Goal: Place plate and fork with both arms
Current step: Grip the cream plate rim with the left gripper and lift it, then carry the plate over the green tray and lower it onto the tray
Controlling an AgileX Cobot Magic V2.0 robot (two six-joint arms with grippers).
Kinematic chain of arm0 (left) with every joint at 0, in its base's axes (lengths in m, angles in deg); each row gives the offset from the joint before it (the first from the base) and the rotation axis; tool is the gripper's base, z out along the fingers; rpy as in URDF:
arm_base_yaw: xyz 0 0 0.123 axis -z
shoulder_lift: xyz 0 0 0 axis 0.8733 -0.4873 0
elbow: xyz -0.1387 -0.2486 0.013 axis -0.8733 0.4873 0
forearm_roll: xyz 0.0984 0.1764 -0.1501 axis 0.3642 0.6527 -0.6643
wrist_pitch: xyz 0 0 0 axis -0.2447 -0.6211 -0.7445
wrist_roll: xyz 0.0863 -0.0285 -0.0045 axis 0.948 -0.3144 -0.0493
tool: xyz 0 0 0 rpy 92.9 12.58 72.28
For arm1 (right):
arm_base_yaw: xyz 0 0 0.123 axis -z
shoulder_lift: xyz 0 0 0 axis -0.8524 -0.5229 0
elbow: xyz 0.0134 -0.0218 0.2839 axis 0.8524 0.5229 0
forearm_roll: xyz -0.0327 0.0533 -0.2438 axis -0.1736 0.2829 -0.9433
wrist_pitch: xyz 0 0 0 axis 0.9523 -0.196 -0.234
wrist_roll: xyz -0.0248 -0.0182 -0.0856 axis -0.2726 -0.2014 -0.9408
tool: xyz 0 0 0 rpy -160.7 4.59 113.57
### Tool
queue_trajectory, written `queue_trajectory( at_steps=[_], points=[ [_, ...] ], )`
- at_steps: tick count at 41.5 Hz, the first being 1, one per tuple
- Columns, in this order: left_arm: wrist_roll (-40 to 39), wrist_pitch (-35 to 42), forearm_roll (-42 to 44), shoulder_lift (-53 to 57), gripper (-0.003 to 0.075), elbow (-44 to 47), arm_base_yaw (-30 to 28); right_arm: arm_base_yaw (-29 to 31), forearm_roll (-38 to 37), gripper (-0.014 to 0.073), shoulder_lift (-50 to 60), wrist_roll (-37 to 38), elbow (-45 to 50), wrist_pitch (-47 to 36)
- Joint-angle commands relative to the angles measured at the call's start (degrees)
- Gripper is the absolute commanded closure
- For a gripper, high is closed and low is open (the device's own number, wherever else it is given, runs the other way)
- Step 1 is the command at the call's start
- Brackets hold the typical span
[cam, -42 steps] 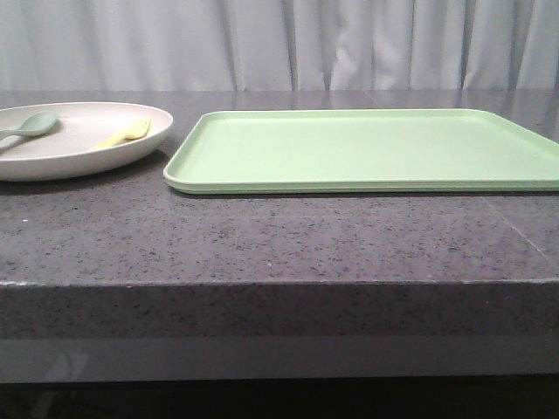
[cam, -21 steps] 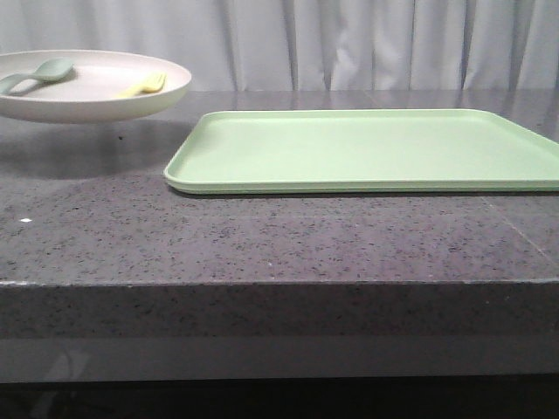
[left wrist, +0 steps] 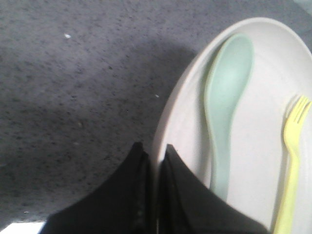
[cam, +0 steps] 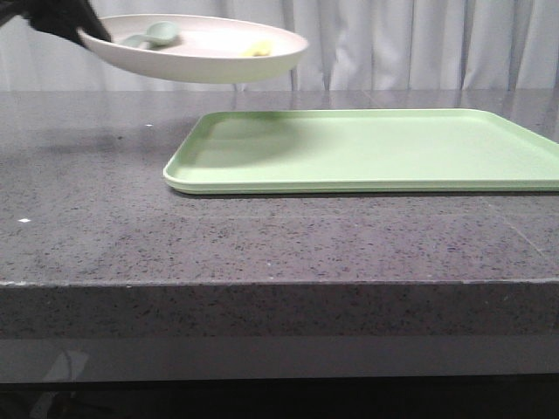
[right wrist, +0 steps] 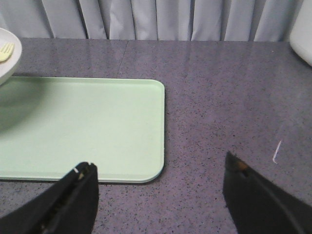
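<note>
Front view, speckled grey table (cam: 262, 236), pale curtain (cam: 393, 44)

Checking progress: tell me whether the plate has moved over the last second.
Yes. The plate, pinched by the left end effector, has risen off the table and travelled right, its edge now over the tray's left end.

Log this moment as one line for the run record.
left end effector: shut on plate rim, airborne | fork, spoon: on plate | right end effector: open, empty | tray: bare
</note>
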Motion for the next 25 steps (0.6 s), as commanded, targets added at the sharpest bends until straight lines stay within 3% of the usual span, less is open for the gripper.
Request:
queue_trajectory(
  at_steps=[1, 10, 25],
  points=[
    [-3.9, 5.3, -2.1, 3.5, 0.0741, -2.3, 3.8, 0.0, -0.6, 0.004, -0.9, -0.6, -2.0, -4.2],
    [-6.6, 9.3, -1.6, 3.4, 0.0741, -1.8, 8.9, 0.0, -0.6, 0.007, -0.9, -0.6, -2.0, -4.2],
    [-11.5, 22.9, -1.3, 3.1, 0.0741, 6.2, 15.6, 0.0, -0.6, 0.007, -0.9, -0.6, -2.0, -4.2]
  ],
)
